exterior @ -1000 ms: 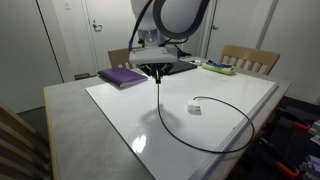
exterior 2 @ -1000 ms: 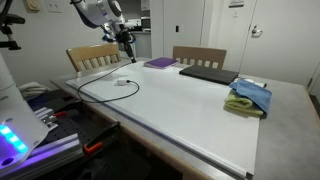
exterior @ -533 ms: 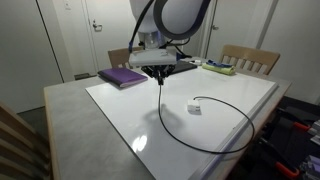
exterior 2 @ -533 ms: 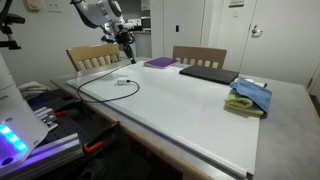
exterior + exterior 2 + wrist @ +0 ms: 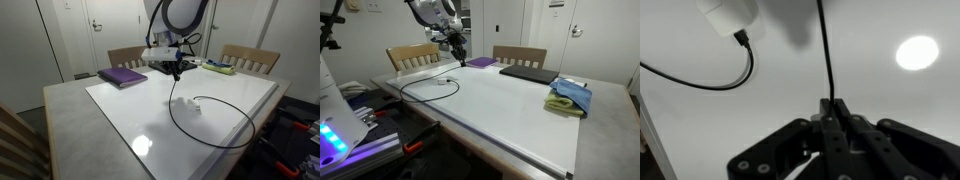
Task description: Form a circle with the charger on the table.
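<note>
My black metal pincer (image 5: pixel 832 104) is shut tight on the charger (image 5: pixel 826 50), a long thin black cable with a small white plug block (image 5: pixel 726 14) at one end. In the wrist view my two fingers come up from the bottom middle of the frame. The cable is pinched between them and runs up to the top edge. The plug block sits in the upper left corner, with more cable curling out below it.

In an exterior view my pincer (image 5: pixel 176 73) hangs over the big table (image 5: pixel 70 120) with the shiny white middle and grey rim, a bit above the centre of the frame. The cable drops from it to the table and bends into a wide loop in the lower right. It ends at the plug block (image 5: pixel 194 107) near the middle. A flat purple book (image 5: pixel 123 76) lies on the table, left of my pincer. In an exterior view a flat dark laptop (image 5: pixel 530 73) lies right of centre, and blue and green cloths (image 5: pixel 570 97) lie further right.
</note>
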`<action>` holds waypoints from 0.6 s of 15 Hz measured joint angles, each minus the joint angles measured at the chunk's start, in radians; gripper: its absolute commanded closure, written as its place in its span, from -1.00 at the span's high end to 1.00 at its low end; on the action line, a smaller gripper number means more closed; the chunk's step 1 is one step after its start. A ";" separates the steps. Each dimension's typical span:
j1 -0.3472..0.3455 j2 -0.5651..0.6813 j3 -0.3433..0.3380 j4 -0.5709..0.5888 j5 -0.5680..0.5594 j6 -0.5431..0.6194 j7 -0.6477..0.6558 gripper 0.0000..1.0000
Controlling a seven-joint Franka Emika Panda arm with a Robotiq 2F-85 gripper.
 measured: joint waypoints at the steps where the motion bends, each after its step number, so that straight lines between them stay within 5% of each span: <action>1: -0.026 -0.001 0.003 0.000 0.000 -0.002 0.040 -0.96; 9: -0.173 -0.007 0.000 -0.003 0.000 -0.055 0.356 -0.96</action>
